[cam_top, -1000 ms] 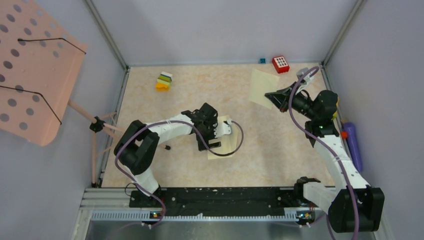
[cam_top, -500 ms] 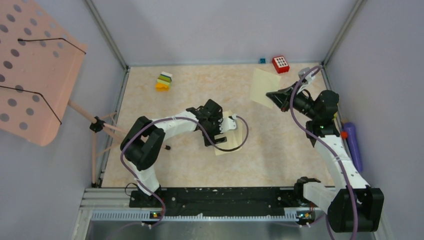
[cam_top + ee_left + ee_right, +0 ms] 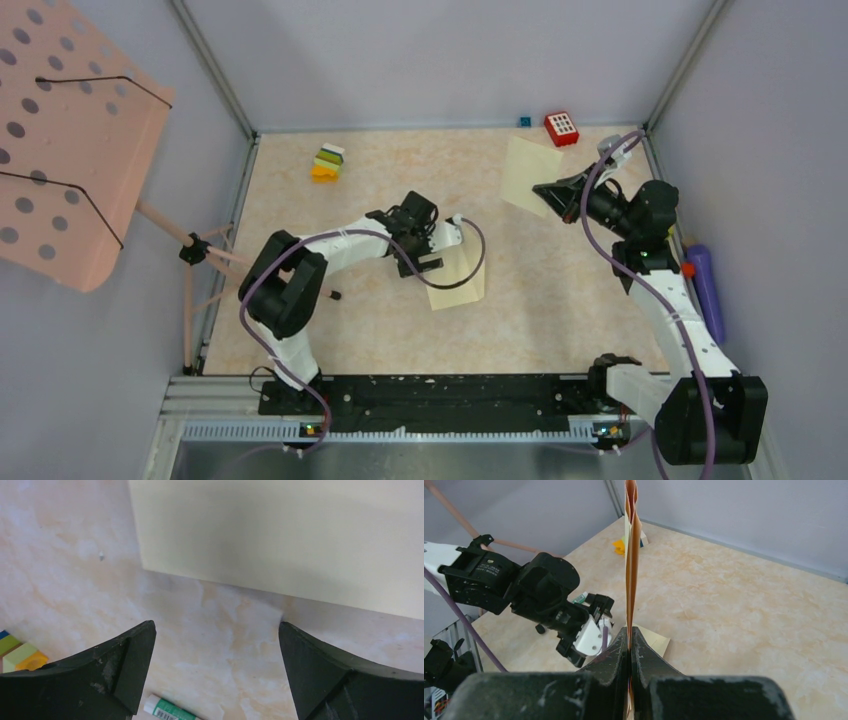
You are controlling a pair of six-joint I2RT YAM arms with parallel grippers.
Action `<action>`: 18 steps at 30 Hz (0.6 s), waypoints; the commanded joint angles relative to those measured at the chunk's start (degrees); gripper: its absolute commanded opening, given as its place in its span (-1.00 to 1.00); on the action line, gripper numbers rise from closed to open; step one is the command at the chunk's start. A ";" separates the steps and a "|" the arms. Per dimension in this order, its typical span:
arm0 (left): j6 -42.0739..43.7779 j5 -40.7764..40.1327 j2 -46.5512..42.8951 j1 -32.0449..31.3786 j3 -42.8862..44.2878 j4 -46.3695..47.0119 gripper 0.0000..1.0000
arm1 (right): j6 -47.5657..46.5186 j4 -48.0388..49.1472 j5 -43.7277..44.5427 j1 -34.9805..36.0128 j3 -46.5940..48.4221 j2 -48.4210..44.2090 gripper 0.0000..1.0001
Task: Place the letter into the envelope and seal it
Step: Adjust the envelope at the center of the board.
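Barely begun: the pale yellow rectangular paper envelope (image 3: 460,285) lies flat at frame centre, with no letter in it; its flap cannot be made out. The left gripper (image 3: 215,630) hangs wide open just beside its edge. At upper right, the right gripper (image 3: 630,639) is clamped on the folded tan paper letter (image 3: 631,555), held upright in the air.

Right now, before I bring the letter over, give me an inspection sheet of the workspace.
Surface: marbled beige table, level.
Job's things: envelope flat mid-table; letter folded, held raised far right.
Clutter: coloured blocks, red dotted item, blue cube, glue stick.
Grippers: left gripper jaws open beside the envelope's edge; right gripper jaws shut on letter.
Cables: purple cables along both arms; one loops across the envelope.
Surroundings: pink perforated board left; purple bottle right, off-table.
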 commanded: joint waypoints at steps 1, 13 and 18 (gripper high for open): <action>1.02 -8.92 3.76 1.36 2.60 4.68 0.96 | 0.49 2.12 -0.59 -0.58 0.59 -1.18 -1.00; -0.06 -9.28 11.77 0.57 10.80 4.63 0.96 | 0.68 2.11 -0.68 -0.65 0.67 -1.39 -1.00; -0.62 -8.51 12.32 -0.33 12.77 4.25 0.97 | 0.60 2.13 -0.77 -0.59 0.70 -1.19 -1.00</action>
